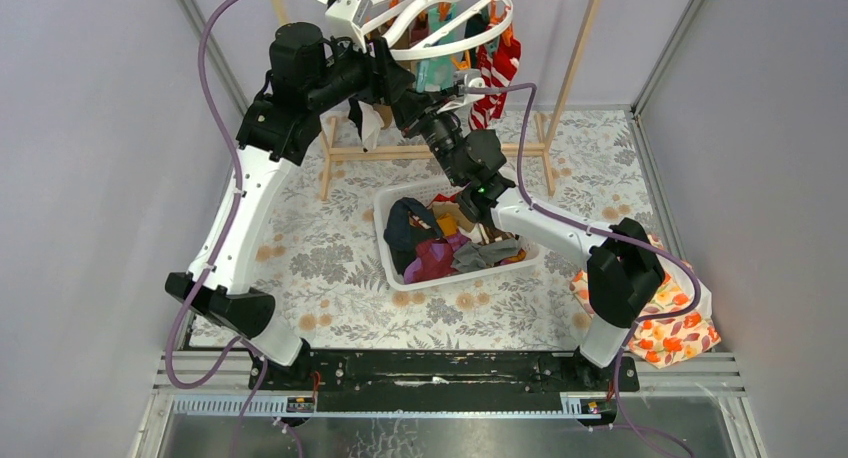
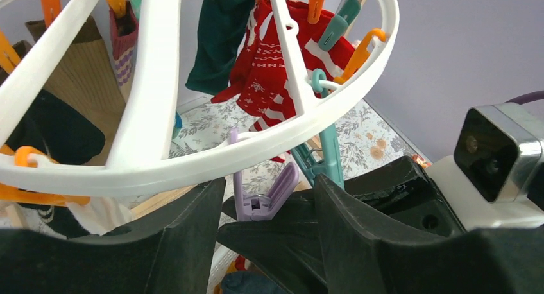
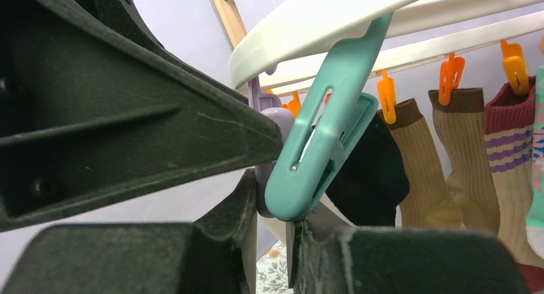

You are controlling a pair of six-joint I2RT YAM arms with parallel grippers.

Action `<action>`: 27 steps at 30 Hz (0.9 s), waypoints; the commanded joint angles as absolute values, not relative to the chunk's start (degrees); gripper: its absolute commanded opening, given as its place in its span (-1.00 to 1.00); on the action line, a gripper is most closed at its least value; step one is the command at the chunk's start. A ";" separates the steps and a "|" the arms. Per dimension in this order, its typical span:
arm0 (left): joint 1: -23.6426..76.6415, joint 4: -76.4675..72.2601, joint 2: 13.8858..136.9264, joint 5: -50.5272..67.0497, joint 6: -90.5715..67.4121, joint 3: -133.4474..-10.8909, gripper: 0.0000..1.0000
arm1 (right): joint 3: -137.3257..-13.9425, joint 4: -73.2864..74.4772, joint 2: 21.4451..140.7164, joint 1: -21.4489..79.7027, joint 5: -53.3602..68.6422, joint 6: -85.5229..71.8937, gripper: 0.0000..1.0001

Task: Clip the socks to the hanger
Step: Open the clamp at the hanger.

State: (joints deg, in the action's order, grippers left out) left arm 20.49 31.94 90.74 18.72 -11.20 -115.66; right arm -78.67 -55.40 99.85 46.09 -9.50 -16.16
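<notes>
The hanger (image 2: 192, 159) hangs above the far edge of the table (image 1: 330, 268), and both arms are raised to it. Its white ring crosses just above the left gripper (image 2: 268, 188), whose fingers stand spread and grasp nothing. A lilac clip (image 2: 264, 198) dangles between them. The right gripper (image 3: 276, 226) is nearly closed, with the lower end of a teal clip (image 3: 321, 146) at its narrow gap. I cannot tell whether it pinches the clip. Socks (image 3: 449, 159) in tan, black, red-and-white and dark green hang from orange clips (image 3: 451, 79).
</notes>
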 commanded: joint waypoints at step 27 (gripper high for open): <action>21.22 27.23 92.19 13.89 -8.99 -117.30 -1.00 | -74.84 -47.85 89.20 47.08 -13.20 -11.84 0.55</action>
State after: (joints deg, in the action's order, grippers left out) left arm 20.97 31.44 93.91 15.38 -9.72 -119.52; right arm -77.58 -50.72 95.96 46.52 -10.07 -13.74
